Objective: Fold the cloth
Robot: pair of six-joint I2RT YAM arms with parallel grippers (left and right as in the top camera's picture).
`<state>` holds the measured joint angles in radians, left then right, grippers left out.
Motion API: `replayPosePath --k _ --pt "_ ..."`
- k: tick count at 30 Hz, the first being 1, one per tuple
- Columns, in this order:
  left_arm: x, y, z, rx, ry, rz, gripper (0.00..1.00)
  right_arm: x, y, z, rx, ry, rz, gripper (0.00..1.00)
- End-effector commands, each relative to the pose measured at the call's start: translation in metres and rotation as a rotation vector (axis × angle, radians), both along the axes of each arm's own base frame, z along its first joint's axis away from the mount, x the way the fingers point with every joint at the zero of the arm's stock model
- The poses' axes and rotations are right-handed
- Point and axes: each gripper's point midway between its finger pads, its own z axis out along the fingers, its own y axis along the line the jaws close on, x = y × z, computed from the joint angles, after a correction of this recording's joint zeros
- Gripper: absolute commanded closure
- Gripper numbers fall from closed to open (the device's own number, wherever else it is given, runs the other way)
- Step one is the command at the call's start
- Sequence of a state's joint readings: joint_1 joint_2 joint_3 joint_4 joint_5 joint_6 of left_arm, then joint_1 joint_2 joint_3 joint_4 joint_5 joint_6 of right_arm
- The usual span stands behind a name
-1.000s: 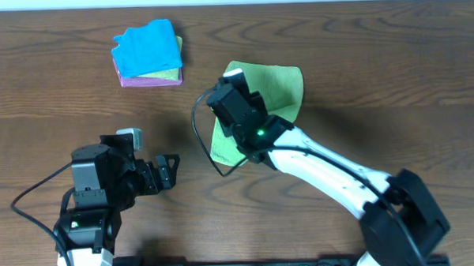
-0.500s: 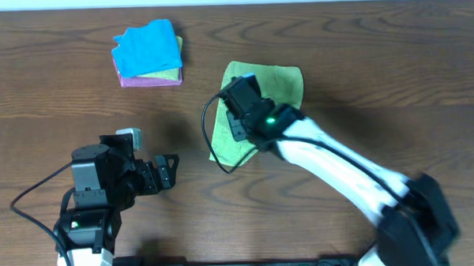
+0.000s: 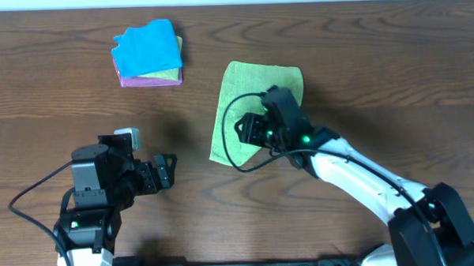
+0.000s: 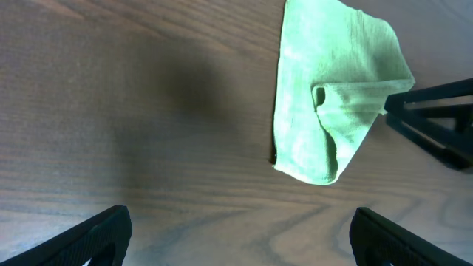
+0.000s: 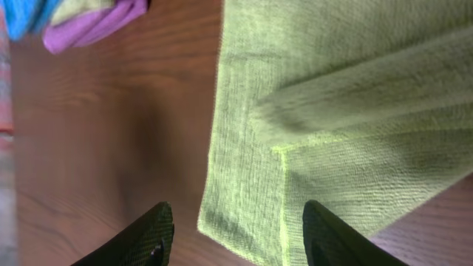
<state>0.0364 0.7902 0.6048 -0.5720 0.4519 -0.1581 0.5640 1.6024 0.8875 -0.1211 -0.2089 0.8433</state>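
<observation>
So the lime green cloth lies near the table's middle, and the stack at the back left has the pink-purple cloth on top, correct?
Not quite. The overhead view shows the bright blue cloth on top of that stack, with the pink-purple cloth at the bottom. The lime green cloth does lie near the middle of the table.

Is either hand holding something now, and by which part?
Nothing is held. The right hand is open above the green cloth; the left hand is open, away from it.
</observation>
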Motion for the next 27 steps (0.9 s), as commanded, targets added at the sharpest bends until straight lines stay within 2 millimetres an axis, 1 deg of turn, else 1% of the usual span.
replayPosePath --k 1,4,8,12,16,19,23,27 --pt "0.005 0.001 0.011 0.007 -0.027 0.011 0.05 -0.006 -0.012 -0.020 0.134 0.110 -0.122 0.45" --pt "0.005 0.001 0.011 0.006 -0.027 0.011 0.05 -0.003 -0.018 -0.026 0.177 0.103 -0.185 0.45" --pt "0.005 0.001 0.011 0.002 -0.025 0.016 0.05 -0.003 -0.025 -0.034 0.182 0.123 -0.253 0.46" --pt "0.005 0.001 0.011 0.002 -0.025 0.016 0.05 0.005 -0.022 -0.034 0.207 0.111 -0.276 0.47" --pt "0.005 0.001 0.011 0.002 -0.025 0.016 0.05 0.012 -0.020 -0.042 0.233 0.119 -0.310 0.48" --pt "0.005 0.001 0.011 0.002 -0.025 0.016 0.05 0.013 -0.019 -0.050 0.250 0.145 -0.336 0.51" --pt "0.005 0.001 0.011 0.002 -0.024 0.016 0.05 0.016 -0.019 -0.049 0.258 0.136 -0.344 0.52" --pt "0.005 0.002 0.011 0.002 -0.024 0.016 0.05 0.017 -0.020 -0.052 0.249 0.135 -0.354 0.52"
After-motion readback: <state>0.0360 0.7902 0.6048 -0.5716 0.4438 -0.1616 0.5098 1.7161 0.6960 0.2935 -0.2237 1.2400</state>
